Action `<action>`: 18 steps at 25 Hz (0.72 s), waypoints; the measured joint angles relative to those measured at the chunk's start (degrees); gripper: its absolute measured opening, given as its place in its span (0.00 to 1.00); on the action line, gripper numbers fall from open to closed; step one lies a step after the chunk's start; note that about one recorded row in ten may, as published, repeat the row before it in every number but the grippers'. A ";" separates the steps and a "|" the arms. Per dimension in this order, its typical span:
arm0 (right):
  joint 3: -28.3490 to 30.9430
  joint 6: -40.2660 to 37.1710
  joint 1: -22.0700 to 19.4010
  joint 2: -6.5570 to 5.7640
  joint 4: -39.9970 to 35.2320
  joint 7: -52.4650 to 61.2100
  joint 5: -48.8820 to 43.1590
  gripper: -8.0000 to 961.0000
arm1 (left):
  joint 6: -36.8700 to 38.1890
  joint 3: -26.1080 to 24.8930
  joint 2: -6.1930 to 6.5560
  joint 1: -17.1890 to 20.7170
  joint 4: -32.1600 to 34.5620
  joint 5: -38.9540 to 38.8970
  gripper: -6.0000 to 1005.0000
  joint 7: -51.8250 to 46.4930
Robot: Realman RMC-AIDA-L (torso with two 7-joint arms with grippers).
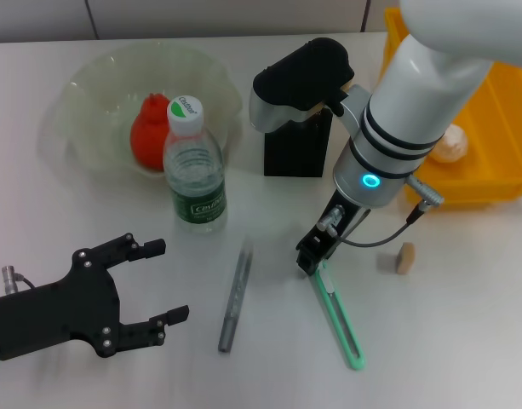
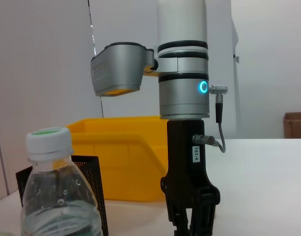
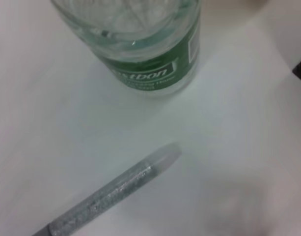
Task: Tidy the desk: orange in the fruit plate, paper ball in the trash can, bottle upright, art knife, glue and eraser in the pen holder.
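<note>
Your right gripper (image 1: 312, 258) meets the green art knife (image 1: 339, 314); jaw gap cannot be told. Left gripper (image 1: 163, 281), below the bottle (image 1: 193, 169), gapes wide, empty.

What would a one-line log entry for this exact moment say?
right tool: down at end of green art knife | left tool: open, idle | bottle: upright | orange: in fruit plate

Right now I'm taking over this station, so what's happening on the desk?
The right gripper is down at the top end of the green art knife, apparently picking it up for the black pen holder. The left gripper hovers open nearby. The bottle is upright, the orange is in the fruit plate; glue pen and eraser remain.
</note>
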 joint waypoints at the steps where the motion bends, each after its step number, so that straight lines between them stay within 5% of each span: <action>1: 0.00 -0.19 0.01 0.00 -0.01 0.00 0.00 0.38 | 0.01 0.01 0.00 -0.02 0.00 0.00 0.82 -0.02; 13: -0.74 -2.22 0.50 0.00 -0.09 0.00 -0.13 0.34 | 0.04 -0.02 0.00 -0.32 0.09 0.00 0.82 -0.10; 18: -1.44 -2.21 0.51 0.00 -0.02 0.00 -0.09 0.22 | 0.19 -0.03 0.00 -0.65 0.09 0.00 0.82 -0.09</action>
